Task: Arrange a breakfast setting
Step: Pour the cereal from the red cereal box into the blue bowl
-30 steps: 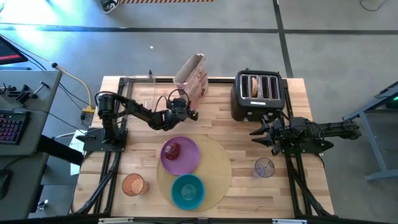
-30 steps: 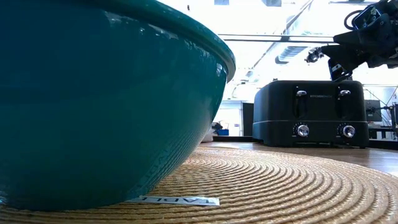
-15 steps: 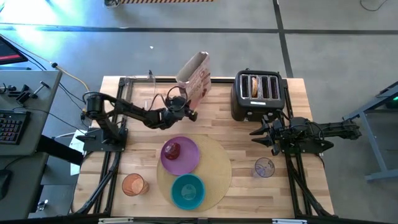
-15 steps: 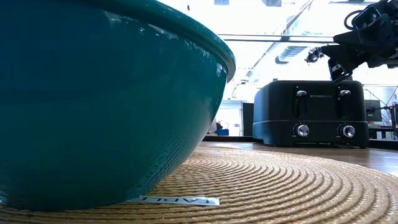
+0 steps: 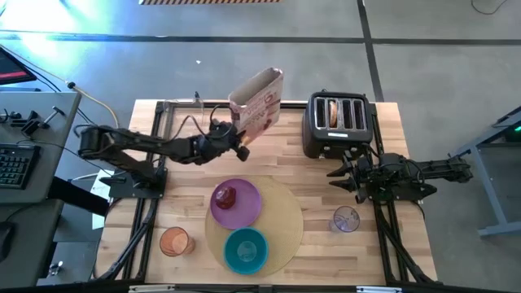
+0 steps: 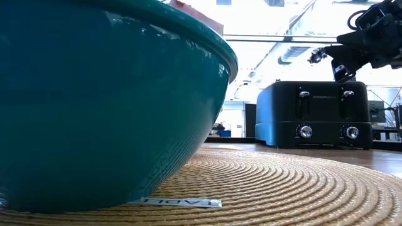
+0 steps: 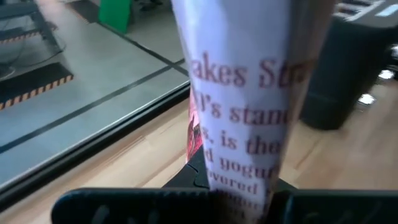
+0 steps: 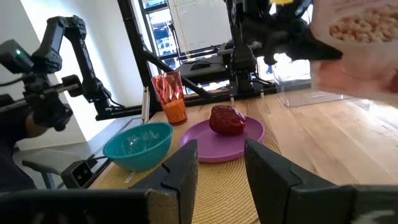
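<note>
Left fingers (image 5: 232, 145) pinch the cereal box (image 5: 256, 101), tilted above the counter (image 5: 285, 167); a thin grip could let it twist and spill short of the bowl (image 5: 246, 250). Right fingers (image 5: 335, 172) part-spread, waiting beside the toaster (image 5: 336, 122).

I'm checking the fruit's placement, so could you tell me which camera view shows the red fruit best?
The right wrist view: the red fruit sits unobstructed on the purple plate. The high view shows it small from above. The low view and the left wrist view do not show it.
</note>
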You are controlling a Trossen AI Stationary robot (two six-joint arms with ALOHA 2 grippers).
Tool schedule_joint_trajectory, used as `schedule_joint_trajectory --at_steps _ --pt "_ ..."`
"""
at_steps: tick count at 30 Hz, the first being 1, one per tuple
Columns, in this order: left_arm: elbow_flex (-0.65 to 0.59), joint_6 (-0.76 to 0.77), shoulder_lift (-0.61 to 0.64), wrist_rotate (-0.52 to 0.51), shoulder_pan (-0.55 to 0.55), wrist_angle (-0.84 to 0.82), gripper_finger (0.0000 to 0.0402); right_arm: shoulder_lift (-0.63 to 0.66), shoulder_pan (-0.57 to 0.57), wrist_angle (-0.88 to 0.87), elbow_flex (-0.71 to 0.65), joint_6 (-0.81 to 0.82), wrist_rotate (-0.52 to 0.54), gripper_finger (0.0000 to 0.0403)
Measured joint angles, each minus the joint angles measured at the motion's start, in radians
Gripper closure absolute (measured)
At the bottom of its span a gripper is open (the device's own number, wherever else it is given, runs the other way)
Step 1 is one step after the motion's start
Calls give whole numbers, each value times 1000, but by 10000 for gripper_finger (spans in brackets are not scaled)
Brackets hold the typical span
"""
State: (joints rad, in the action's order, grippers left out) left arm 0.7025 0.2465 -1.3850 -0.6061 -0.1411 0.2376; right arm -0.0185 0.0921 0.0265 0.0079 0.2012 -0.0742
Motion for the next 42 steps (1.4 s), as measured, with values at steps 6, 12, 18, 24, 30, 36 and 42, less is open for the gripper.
schedule_joint_trajectory --at_steps 6,12,18,24,30,36,42 --pt "0 -53 133 42 18 -99 401 0 0 0 0 0 0 288" --pt "0 -131 241 111 32 -180 401 0 0 0 0 0 0 288" --pt "0 -213 333 221 32 -263 401 0 0 0 0 0 0 288" --pt "0 -334 405 246 32 -349 401 0 0 0 0 0 0 288" --pt "0 -417 467 244 32 -411 401 0 0 0 0 0 0 288" --pt "10 -499 516 258 32 -445 401 0 0 0 0 0 0 288" --pt "118 -544 522 288 32 -609 401 0 0 0 0 0 0 288"
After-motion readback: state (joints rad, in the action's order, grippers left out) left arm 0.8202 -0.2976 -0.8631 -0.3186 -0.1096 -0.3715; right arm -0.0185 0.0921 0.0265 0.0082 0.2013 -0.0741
